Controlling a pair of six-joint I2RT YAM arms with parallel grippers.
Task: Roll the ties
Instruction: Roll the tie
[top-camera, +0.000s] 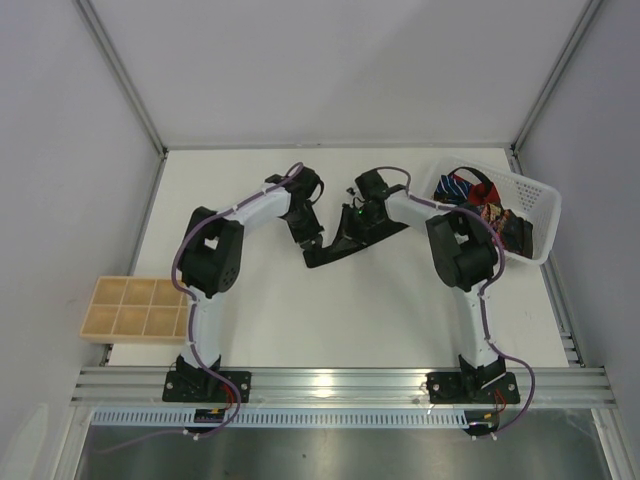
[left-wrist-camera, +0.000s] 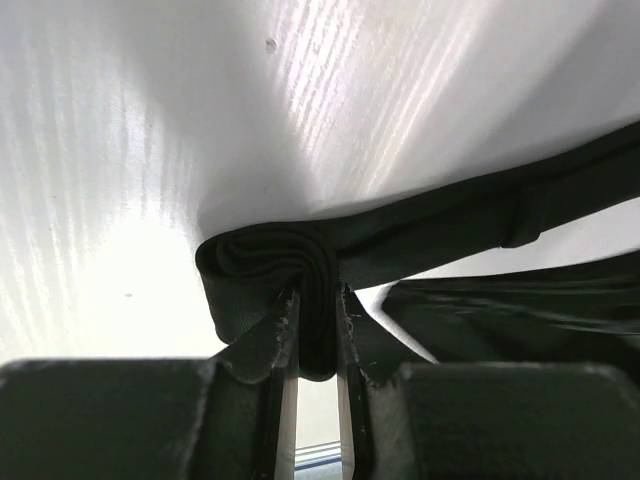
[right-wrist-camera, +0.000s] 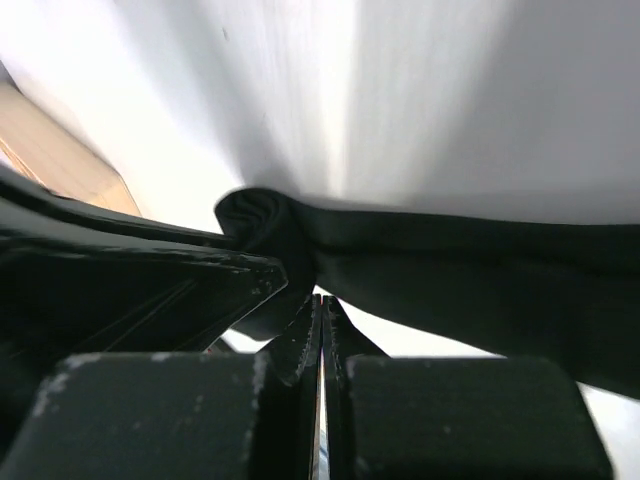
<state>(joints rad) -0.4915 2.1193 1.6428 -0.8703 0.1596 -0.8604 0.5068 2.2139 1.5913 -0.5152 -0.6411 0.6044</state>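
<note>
A plain black tie (top-camera: 332, 257) lies on the white table between the two arms. Its end is wound into a small roll (left-wrist-camera: 262, 262), and the rest of the strip (left-wrist-camera: 470, 222) runs off to the right. My left gripper (left-wrist-camera: 316, 305) is shut on the folds of that roll, also visible from above as the left gripper (top-camera: 307, 240). My right gripper (right-wrist-camera: 322, 300) is shut, jaws pressed together, with its tips right against the black tie (right-wrist-camera: 450, 270). I cannot tell whether fabric is caught between them. From above, the right gripper (top-camera: 349, 230) sits just right of the left one.
A white lattice basket (top-camera: 541, 216) at the back right holds several more ties (top-camera: 470, 189), striped, red and patterned. A tan wooden compartment tray (top-camera: 135, 308) hangs off the table's left edge. Grey walls close in the table on three sides.
</note>
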